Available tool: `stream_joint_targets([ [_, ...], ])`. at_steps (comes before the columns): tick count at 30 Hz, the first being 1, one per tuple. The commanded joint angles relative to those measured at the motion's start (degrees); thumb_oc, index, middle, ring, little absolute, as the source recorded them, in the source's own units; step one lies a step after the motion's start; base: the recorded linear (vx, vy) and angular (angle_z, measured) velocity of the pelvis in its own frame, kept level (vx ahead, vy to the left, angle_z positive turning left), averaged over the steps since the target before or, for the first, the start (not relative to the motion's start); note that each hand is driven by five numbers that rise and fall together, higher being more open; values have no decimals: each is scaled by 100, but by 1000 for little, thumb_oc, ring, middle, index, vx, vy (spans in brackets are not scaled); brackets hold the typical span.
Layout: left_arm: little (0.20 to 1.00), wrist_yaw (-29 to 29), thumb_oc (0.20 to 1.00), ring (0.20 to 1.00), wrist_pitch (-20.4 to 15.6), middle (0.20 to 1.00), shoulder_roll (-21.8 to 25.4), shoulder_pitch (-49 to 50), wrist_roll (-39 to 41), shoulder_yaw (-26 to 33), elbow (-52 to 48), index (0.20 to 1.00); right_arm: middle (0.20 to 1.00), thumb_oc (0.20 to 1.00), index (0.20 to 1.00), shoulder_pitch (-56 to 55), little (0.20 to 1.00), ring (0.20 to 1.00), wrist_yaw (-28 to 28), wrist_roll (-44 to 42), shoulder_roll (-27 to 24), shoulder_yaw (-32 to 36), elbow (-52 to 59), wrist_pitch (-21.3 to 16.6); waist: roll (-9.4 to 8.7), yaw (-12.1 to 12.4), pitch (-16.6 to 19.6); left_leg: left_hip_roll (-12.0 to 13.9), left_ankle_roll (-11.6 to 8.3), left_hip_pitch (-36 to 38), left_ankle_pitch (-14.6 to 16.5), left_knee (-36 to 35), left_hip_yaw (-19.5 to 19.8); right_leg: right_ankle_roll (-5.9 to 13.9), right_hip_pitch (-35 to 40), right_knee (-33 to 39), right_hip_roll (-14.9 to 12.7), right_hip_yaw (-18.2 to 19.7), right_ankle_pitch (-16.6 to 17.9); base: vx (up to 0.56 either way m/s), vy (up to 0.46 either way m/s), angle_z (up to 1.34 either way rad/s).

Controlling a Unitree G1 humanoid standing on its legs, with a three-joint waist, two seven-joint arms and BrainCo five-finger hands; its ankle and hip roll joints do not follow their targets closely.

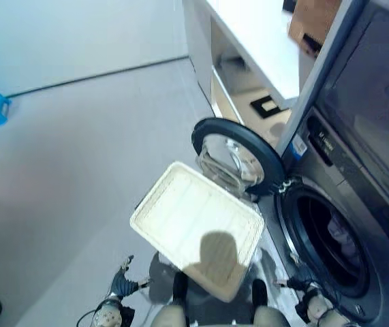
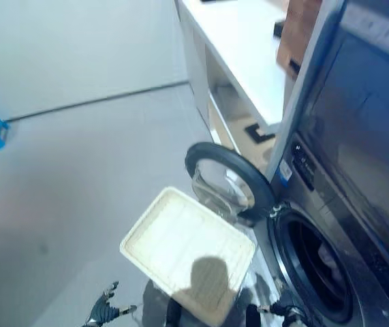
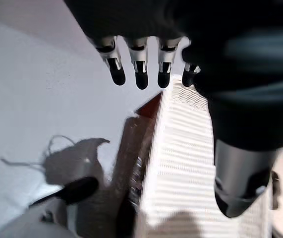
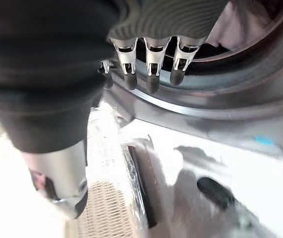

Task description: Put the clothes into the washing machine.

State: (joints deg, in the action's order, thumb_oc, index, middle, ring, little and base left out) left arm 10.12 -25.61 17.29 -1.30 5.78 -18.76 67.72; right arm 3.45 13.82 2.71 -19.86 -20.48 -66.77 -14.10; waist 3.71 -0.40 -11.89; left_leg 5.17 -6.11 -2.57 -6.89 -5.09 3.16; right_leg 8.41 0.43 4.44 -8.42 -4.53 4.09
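Head views: the white laundry basket (image 1: 194, 228) sits empty between the left hand (image 1: 116, 293) and right hand (image 1: 310, 300). Past the right hand, clothes (image 1: 344, 238) lie inside the washing machine (image 1: 347, 204), its door (image 1: 235, 157) swung wide.

Left wrist view: fingers straight, holding nothing, basket just beyond.

Right wrist view: fingers relaxed and empty, facing the drum. Loading looks done; the door remains to close.

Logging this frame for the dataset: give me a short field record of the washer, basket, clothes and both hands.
washer: dark grey front-loading washing machine, round glass door swung open
clothes: pale cloth visible inside the drum
basket: cream slatted plastic laundry basket on a dark stand before the washer, looks empty
left hand: fingers straight, holding nothing
right hand: fingers straight, holding nothing, near the drum opening
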Motion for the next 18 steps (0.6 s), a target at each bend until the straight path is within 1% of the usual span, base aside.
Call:
stream_joint_targets([
  [1,1000,-486,1000,1000,155,1000,89,-292,-63,282,237,1000,1000,1000,1000,119,1000,1000,-948,-797,187,408,-405,568,-402,188,128,-295,62,344,309,40,-387,54,-113,-62,7,-118,272,228,7,7],
  [3,1000,-792,1000,1000,456,1000,19,-183,-32,388,333,1000,1000,1000,1000,53,1000,1000,-1101,-849,270,597,-689,767,-389,244,326,-288,67,464,346,27,-399,40,28,-27,9,-159,234,162,0,6],
  [4,1000,-986,1000,1000,677,1000,-17,-144,-8,448,403,1000,1000,1000,1000,33,1000,1000,-1101,-809,314,658,-797,860,-383,259,391,-288,73,511,368,30,-414,36,76,-24,4,-170,215,85,1,-1],
  [5,1000,-1006,1000,1000,702,1000,-26,-135,-34,462,423,1000,1000,1000,1000,29,1000,1000,-1096,-798,325,670,-822,880,-381,262,405,-288,75,523,375,33,-418,35,88,-24,2,-172,210,91,10,-3],
  [6,1000,-1136,1000,1000,769,1000,-46,-97,-82,504,517,1000,1000,1000,1000,17,1000,1000,-1150,-771,364,724,-963,1074,-376,257,482,-291,87,599,419,48,-449,21,162,-28,10,-156,174,66,9,-2],
  [8,1000,-1229,1000,1000,857,1000,-54,-84,-33,530,561,1000,1000,1000,1000,7,1000,1000,-1190,-735,373,762,-1059,1141,-370,253,525,-292,99,652,447,51,-463,12,205,-30,15,-148,153,76,14,-2],
  [9,1000,-1360,1000,1000,997,1000,-70,-56,215,559,602,1000,1000,1000,1000,-11,1000,1000,-1247,-744,371,822,-1165,1220,-360,244,575,-293,109,702,470,52,-476,2,248,-30,23,-134,135,105,18,0],
  [10,1000,-1638,1000,1000,1279,1000,-97,-18,602,659,611,1000,1000,1000,1000,-27,1000,1000,-1318,-836,382,893,-1249,1346,-355,239,626,-303,128,765,502,62,-477,-14,305,-30,41,-92,112,103,14,2],
  [11,1000,-1759,1000,1000,1379,1000,-116,0,748,721,630,1000,1000,1000,1000,-36,1000,1000,-1343,-845,387,941,-1288,1387,-355,237,649,-305,137,796,521,63,-480,-21,330,-27,47,-77,100,79,6,1],
  [14,1000,-1846,1000,1000,1435,1000,-155,29,851,809,680,1000,1000,1000,1000,-55,1000,1000,-1400,-827,396,1029,-1364,1429,-356,237,682,-304,147,839,548,65,-501,-29,374,-18,51,-72,85,42,1,0],
  [15,1000,-1944,1000,1000,1507,1000,-174,45,928,859,709,1000,1000,1000,1000,-67,1000,1000,-1429,-787,413,1071,-1421,1470,-359,234,712,-305,154,871,564,66,-507,-38,402,-13,63,-47,76,101,0,0],
  [18,1000,-2065,1000,1000,1661,1000,-179,62,817,903,760,1000,1000,1000,1000,-109,1000,1000,-1478,-738,427,1099,-1478,1594,-367,212,790,-278,165,951,593,54,-532,-55,461,-5,95,21,55,92,-11,0],
])
